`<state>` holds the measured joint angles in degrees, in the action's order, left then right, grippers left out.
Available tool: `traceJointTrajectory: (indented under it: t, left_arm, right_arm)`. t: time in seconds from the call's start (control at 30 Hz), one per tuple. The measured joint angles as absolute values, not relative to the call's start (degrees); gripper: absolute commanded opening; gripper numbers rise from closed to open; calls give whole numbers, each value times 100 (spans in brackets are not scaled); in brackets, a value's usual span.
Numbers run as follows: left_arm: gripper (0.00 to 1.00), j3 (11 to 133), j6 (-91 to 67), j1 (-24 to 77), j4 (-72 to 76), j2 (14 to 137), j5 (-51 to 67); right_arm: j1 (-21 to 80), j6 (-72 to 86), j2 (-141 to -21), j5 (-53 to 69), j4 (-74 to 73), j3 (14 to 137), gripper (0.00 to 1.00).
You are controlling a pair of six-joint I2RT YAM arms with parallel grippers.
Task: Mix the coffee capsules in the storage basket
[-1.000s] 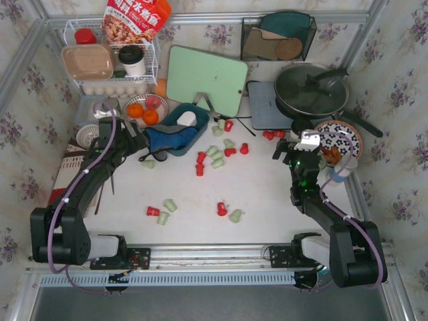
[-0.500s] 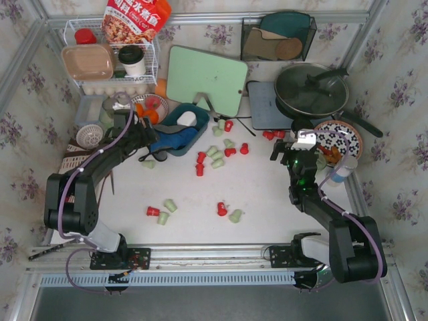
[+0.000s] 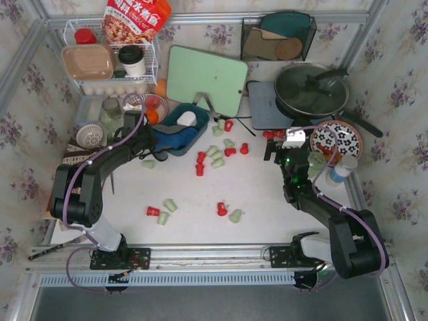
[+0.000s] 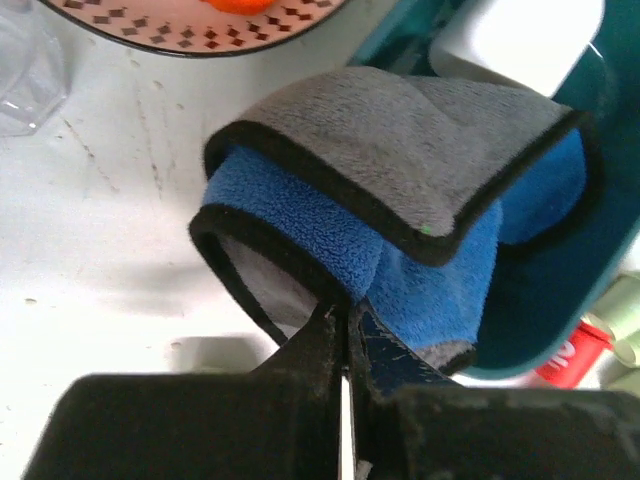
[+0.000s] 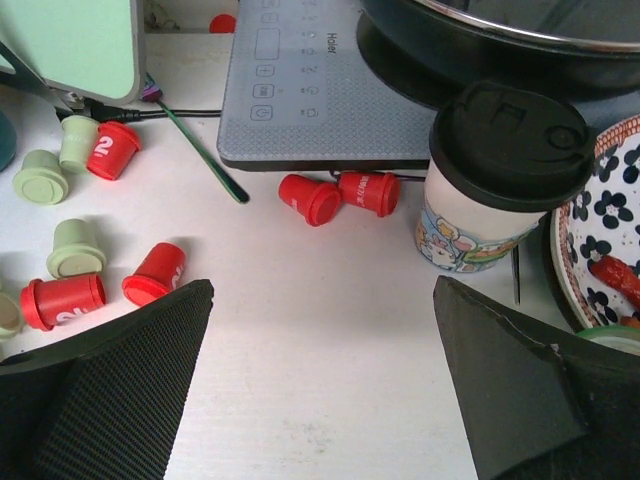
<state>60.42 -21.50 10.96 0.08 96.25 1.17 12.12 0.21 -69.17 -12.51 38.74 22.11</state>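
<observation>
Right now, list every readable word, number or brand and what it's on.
"Haier": induction cooktop panel.
"2": red capsule beside the green board, board at.
"2": red capsule at the left edge.
Snack bag: Chinese characters, including "水煮".
Red capsule by the cooktop: white print, blurred.

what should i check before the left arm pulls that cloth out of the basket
1. Grip: the left gripper is shut on the folded blue edge of the cloth: ok.
2. Cloth out of the basket: not ok, it drapes over the rim with part inside.
3. Basket free: not ok, a white object also lies in it.
4. Capsules in the basket: ok, those in view lie scattered on the table.
5. Right gripper: ok, open and holding nothing.
6. Lidded cup near it: ok, upright.
</observation>
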Motion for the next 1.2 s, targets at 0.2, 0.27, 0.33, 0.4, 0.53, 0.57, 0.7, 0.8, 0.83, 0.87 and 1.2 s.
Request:
traceJointTrajectory:
  t: [0.2, 0.27, 0.33, 0.4, 0.53, 0.57, 0.7, 0.8, 0.83, 0.87, 1.2]
  left_arm:
    - [0, 5800, -1903, 1492, 191, 9124, 126]
    - [0, 5701, -1763, 1675, 333, 8949, 132]
    - [0, 5614, -1640, 1841, 440, 8794, 156]
    - [0, 5555, -1559, 1979, 585, 8672, 224]
    - [0, 5599, -1374, 2294, 779, 8484, 322]
    - [0, 5651, -1350, 2383, 797, 8451, 370]
    - [0, 5867, -1188, 2775, 878, 8278, 517]
    - [0, 6036, -1004, 3116, 869, 8027, 561]
    - [0, 6084, -923, 3227, 869, 7920, 578]
    - [0, 6139, -838, 3347, 899, 7802, 580]
    - [0, 6434, -163, 3857, 825, 6635, 727]
  right_arm:
    - [1706, -117, -7011, -1658, 3601, 2528, 100]
    - [1900, -193, -6995, -1826, 3378, 2644, 100]
    - [2043, -246, -6947, -1970, 3120, 2777, 100]
    - [2130, -311, -6864, -2132, 2860, 2932, 100]
    - [2239, -340, -6504, -2355, 2373, 3129, 100]
    - [2272, -357, -6359, -2381, 2287, 3144, 100]
    - [2368, -377, -5704, -2373, 1964, 3151, 100]
    - [2412, -373, -5236, -2178, 1848, 3199, 99]
    - [2423, -373, -5122, -2075, 1804, 3242, 98]
    - [2438, -370, -5030, -1975, 1778, 3291, 97]
    - [2628, -513, -4571, -119, 1708, 3774, 92]
